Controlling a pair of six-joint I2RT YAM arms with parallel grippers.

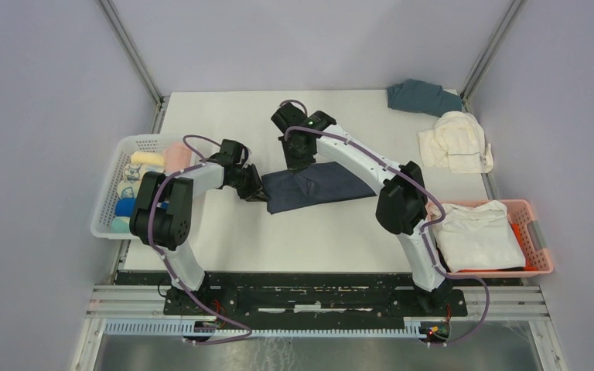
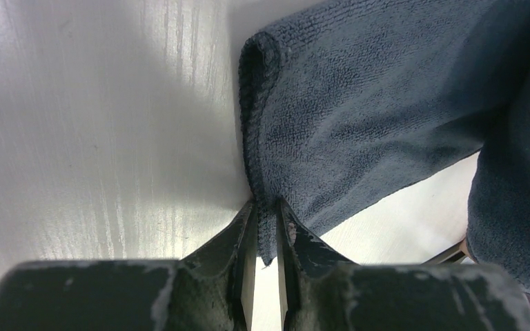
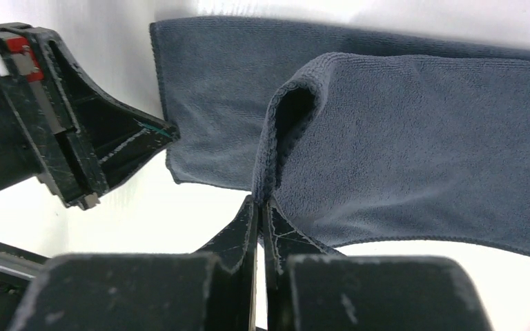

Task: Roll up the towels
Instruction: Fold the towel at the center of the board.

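The dark navy towel (image 1: pixel 317 189) lies in the middle of the table (image 1: pixel 224 239). Its long side runs left to right, and its right end is tipped a little toward the far side.

The left gripper (image 2: pixel 266 210) is squeezed tight on the towel's short left edge, with only thin cloth between its fingers. The right gripper (image 3: pixel 262 203) is squeezed tight on the same towel. It pinches a raised fold near the left end, and the cloth there stands up in a small loop over the flat part.

At the left, a white basket (image 1: pixel 108 197) holds rolled towels (image 1: pixel 151 160). In the far right corner lie a bunched slate blue towel (image 1: pixel 421 97) and a cream towel (image 1: pixel 456 141). A pink basket (image 1: pixel 537 241) holds a folded white towel (image 1: pixel 476 232).
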